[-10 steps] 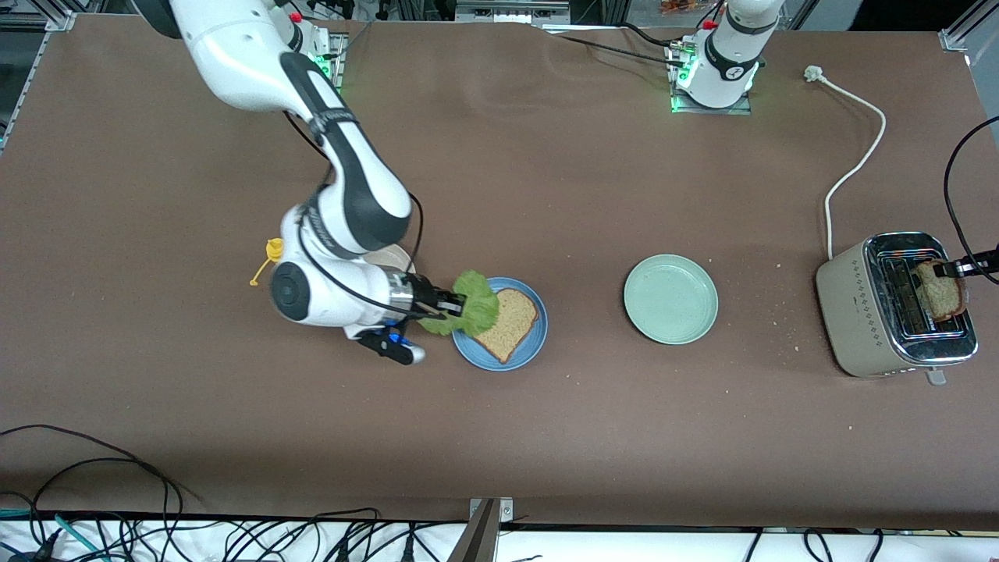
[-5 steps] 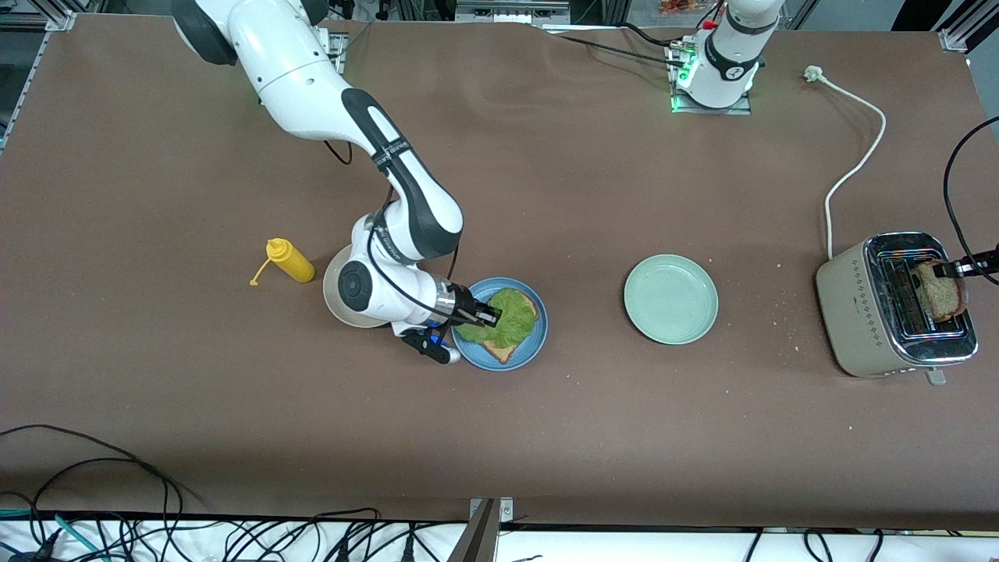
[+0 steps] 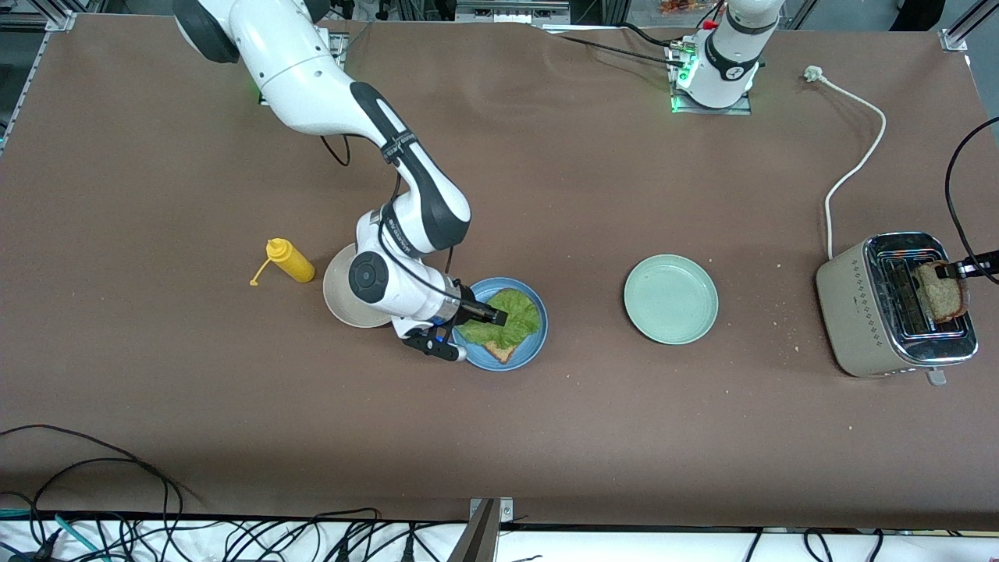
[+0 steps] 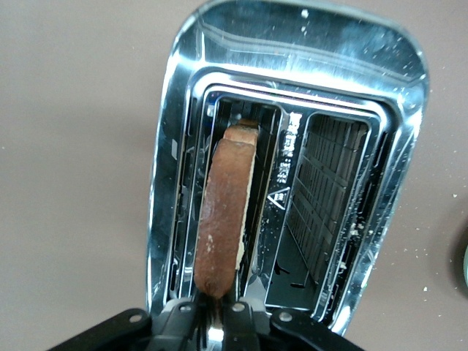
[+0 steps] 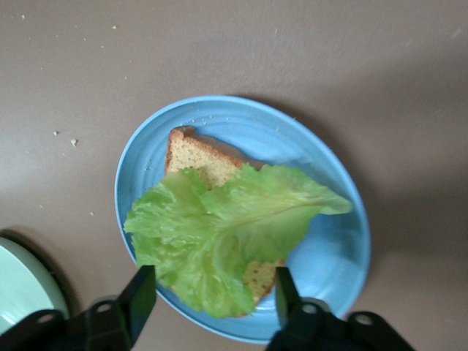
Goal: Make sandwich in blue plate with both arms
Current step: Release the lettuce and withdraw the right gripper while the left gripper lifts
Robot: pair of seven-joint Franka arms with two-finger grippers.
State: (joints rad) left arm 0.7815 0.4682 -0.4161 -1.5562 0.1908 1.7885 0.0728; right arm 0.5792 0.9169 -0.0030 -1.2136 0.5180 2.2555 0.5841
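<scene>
We read the counter [image 3: 546,437] from the right arm's end to the left arm's. First stood a yellow plastic squeeze bottle [image 3: 289,261], then a round beige plate [image 3: 337,290] partly under the right arm's wrist. Our right claw [image 3: 495,316] hung low over the round mid-blue plate [image 3: 532,344], its two black fingers [image 5: 139,296] spread apart with nothing between them. Directly under that claw a ruffled green lettuce leaf [image 5: 219,238] lay across a square brown wholemeal bread slice [image 5: 191,156] on the blue plate, so we judged the bottom slice and the filling done. Toward the left arm's end sat a round pale green plate [image 3: 670,299], and past it a beige and chrome two-slot toaster [image 3: 858,304]. There our left claw [image 4: 213,316] was clamped on the crust of the second brown bread slice [image 4: 225,212], which stood upright in a toaster slot just below the claw. We judged the remaining work to be lifting that slice out, carrying it to the blue plate and laying it on the lettuce.
</scene>
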